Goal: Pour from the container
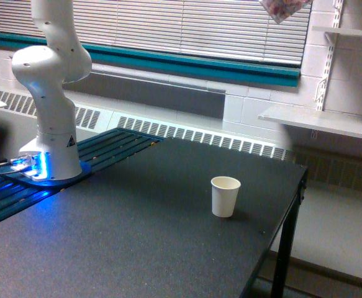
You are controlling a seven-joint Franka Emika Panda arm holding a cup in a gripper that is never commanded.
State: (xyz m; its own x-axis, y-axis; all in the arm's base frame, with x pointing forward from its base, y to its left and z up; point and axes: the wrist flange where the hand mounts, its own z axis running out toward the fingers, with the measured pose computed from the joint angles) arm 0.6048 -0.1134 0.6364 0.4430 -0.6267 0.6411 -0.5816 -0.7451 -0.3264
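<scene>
Container: the clear plastic container [284, 9] hung at the very top edge of the exterior view, toward the exterior view's right, in front of the window blinds; only its lower part showed, tilted, with pinkish-red pieces visible through the wall
Claw: out of the picture above the top edge, so I could not tell how far it was open or how it held the container
Paper cup: the small off-white paper cup [225, 196] stood upright and open-mouthed on the table, toward the exterior view's right side of the tabletop, well below the container and somewhat to the exterior view's left of it
Cup contents: the inside looked pale; whether anything lay in it could not be told
Table: the dark speckled table [137, 248] filled the lower part of the view, its black leg [284, 248] showing at the exterior view's right edge
Arm: the white robot arm [50, 93] rose from its base at the exterior view's left and left the picture at the top; the upper links were not visible
Base: it sat on a dark slatted platform beside the table's left side with a blue glow [35, 166] at its foot
Background: closed window blinds [187, 28] with a teal sill strip below, a radiator grille along the wall, and white shelves [320, 121] at the exterior view's right
</scene>
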